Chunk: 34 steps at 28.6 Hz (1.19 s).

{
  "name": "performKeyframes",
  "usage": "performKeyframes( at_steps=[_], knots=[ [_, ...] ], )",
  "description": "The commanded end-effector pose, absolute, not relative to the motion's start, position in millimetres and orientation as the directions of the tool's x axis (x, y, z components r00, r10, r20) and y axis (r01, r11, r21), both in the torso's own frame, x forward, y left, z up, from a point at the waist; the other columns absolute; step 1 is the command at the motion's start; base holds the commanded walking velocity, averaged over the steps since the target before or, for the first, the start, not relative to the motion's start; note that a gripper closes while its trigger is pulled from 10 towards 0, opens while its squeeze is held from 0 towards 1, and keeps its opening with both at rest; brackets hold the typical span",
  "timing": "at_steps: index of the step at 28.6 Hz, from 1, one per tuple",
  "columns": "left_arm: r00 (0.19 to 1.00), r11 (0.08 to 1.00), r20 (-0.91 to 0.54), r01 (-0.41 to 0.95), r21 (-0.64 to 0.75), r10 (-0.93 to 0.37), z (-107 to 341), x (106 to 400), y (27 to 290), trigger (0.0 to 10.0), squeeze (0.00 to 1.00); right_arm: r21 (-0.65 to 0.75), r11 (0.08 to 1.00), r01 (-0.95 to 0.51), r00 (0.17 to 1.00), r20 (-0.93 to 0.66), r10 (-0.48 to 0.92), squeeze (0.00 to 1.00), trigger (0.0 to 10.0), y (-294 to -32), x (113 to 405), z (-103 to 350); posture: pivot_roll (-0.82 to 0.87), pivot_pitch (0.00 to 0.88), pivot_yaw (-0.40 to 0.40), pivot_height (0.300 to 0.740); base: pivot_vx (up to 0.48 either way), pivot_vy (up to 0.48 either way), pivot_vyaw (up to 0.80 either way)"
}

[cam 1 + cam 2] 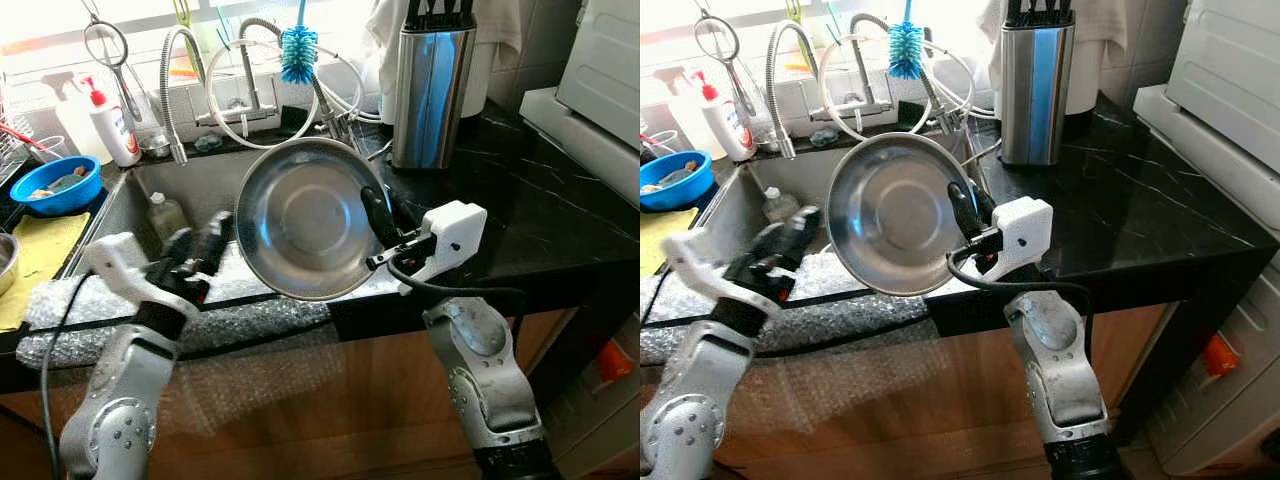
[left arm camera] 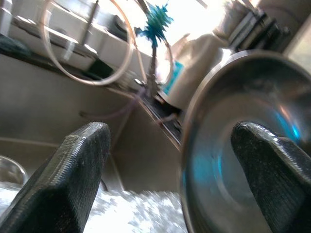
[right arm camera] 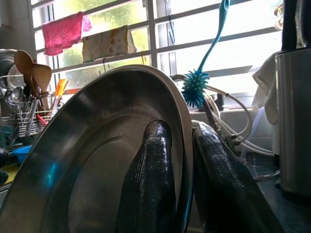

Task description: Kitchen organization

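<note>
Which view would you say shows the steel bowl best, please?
The left eye view: the whole steel bowl shows, tilted over the sink, its rim pinched by the right tool. Both wrist views crop it.

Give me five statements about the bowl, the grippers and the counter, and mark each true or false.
1. The right gripper pinches the rim of the steel bowl. True.
2. The bowl lies flat in the sink. False: it is held up, tilted on edge above the sink's front edge.
3. The left gripper also holds the bowl. False: it is open beside the bowl, gripping nothing.
4. A knife block stands on the black counter. True.
5. The blue bowl sits right of the sink. False: it sits to the left.
</note>
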<state>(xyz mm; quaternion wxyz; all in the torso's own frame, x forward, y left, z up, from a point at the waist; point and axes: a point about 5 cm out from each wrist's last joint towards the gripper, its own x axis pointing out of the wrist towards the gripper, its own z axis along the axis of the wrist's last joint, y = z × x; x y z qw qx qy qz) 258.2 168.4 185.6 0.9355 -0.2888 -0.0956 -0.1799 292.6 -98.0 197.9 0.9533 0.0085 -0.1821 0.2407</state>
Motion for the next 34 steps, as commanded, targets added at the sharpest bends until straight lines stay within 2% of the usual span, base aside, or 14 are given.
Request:
performKeyframes(
  at_steps=[1, 19, 25, 26, 27, 28, 29, 30, 34],
  knots=[
    [0.906, 0.788, 0.288, 0.414, -0.456, -0.309, 191.5, 255.0, 168.6, 10.0, 0.00, -0.073, 0.881, -0.468, 0.803, 0.381, 0.458, 0.00, 10.0, -95.4, 294.0, 204.6, -0.08, 0.000, 0.130, 0.740, 0.000, 0.000, 0.00],
    [0.883, 0.790, 0.214, 0.470, -0.394, -0.418, 180.5, 253.2, 151.9, 10.0, 0.00, -0.059, 0.870, -0.489, 0.790, 0.393, 0.470, 0.00, 10.0, -92.0, 293.0, 207.1, -0.08, 0.000, 0.132, 0.740, 0.000, 0.000, 0.00],
    [0.921, 0.832, 0.178, 0.390, -0.395, -0.348, 172.8, 258.1, 154.3, 10.0, 0.00, -0.055, 0.867, -0.496, 0.787, 0.395, 0.475, 0.00, 10.0, -91.1, 292.5, 207.4, -0.08, 0.000, 0.132, 0.740, 0.000, 0.000, 0.00],
    [0.921, 0.832, 0.177, 0.388, -0.396, -0.346, 172.7, 258.2, 154.4, 6.6, 0.00, -0.055, 0.867, -0.496, 0.787, 0.395, 0.475, 0.00, 10.0, -91.1, 292.5, 207.4, -0.08, 0.000, 0.132, 0.740, 0.000, 0.000, 0.00],
    [0.922, 0.833, 0.178, 0.388, -0.395, -0.345, 172.7, 258.1, 154.3, 6.6, 0.00, -0.055, 0.867, -0.496, 0.787, 0.394, 0.475, 0.00, 10.0, -91.2, 292.5, 207.4, -0.08, 0.000, 0.132, 0.740, 0.000, 0.000, 0.00],
    [0.922, 0.833, 0.177, 0.387, -0.395, -0.345, 172.5, 257.9, 154.2, 3.5, 0.00, -0.055, 0.867, -0.496, 0.787, 0.394, 0.475, 0.00, 10.0, -91.2, 292.5, 207.4, -0.08, 0.000, 0.132, 0.740, 0.000, 0.000, 0.00],
    [0.922, 0.834, 0.177, 0.387, -0.394, -0.344, 172.4, 257.8, 154.1, 3.5, 0.00, -0.054, 0.867, -0.495, 0.787, 0.394, 0.474, 0.00, 10.0, -91.3, 292.5, 207.3, -0.08, 0.000, 0.131, 0.740, 0.000, 0.000, 0.00],
    [0.923, 0.833, 0.176, 0.384, -0.397, -0.342, 172.0, 257.6, 153.9, 0.0, 0.00, -0.054, 0.867, -0.495, 0.787, 0.394, 0.474, 0.00, 10.0, -91.4, 292.5, 207.3, -0.08, 0.000, 0.132, 0.740, 0.000, 0.000, 0.00],
    [0.926, 0.836, 0.176, 0.377, -0.398, -0.334, 172.2, 257.4, 154.2, 0.0, 0.00, -0.055, 0.865, -0.498, 0.786, 0.392, 0.478, 0.00, 10.0, -91.2, 292.4, 207.2, -0.08, 0.000, 0.131, 0.740, 0.000, 0.000, 0.00]
  ],
)
